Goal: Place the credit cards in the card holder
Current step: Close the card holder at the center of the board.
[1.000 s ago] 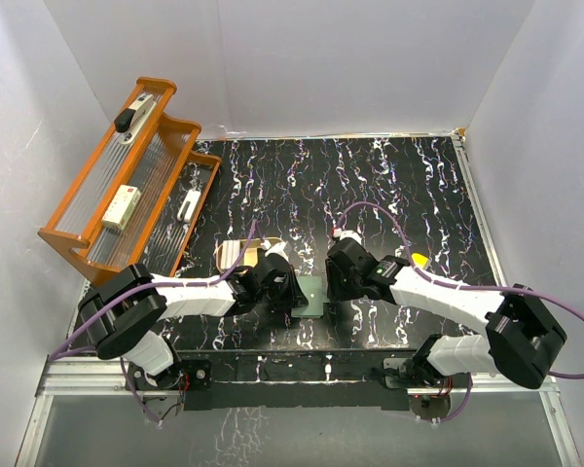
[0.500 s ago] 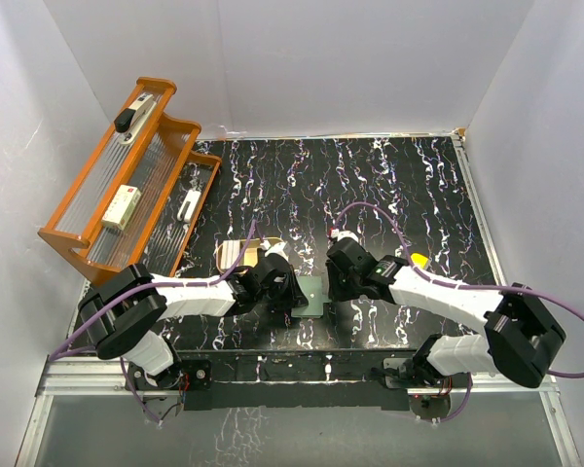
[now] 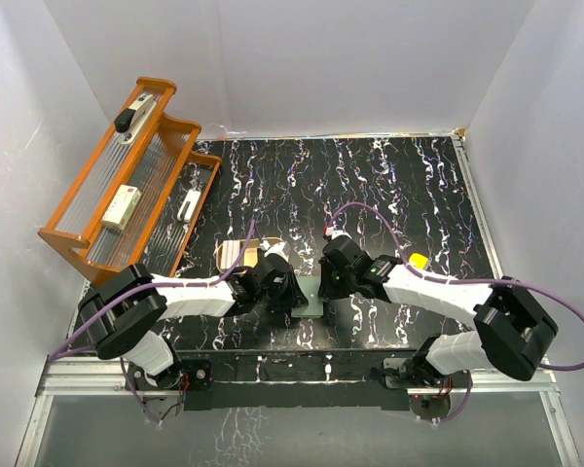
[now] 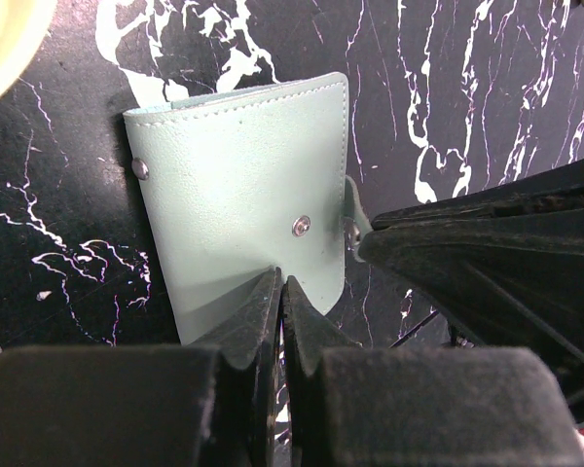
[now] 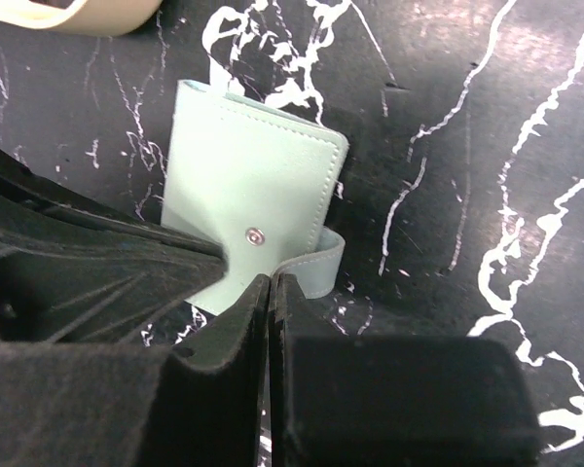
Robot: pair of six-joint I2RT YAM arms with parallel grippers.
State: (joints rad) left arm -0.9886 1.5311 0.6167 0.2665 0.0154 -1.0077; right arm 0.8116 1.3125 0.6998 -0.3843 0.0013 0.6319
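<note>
The left gripper (image 4: 280, 292) is closed, its two dark fingers pressed tip to tip over the near edge of the card holder (image 4: 238, 185). The right gripper (image 5: 271, 287) is closed too, and its tips meet at the end of the holder's snap tab (image 5: 316, 265); it seems to be pinching that tab, though the fingers hide the contact itself. Seen from above, the two grippers face each other with the holder between them, at the near middle of the table (image 3: 409, 185).

The card holder lies flat and folded. It is a small rectangle with rounded corners, pale green in the wrist views and darker from above. The skin is smooth and leather-like, with a line of stitching just inside the edge. A round metal stud (image 4: 301, 226) sits on its face, and a second one at the far-left edge. The tab curls loose from one side, unfastened.

The table is glossy black with white marble veins. A tan dish (image 5: 78, 12) with a smooth rounded rim lies just beyond the holder
</note>
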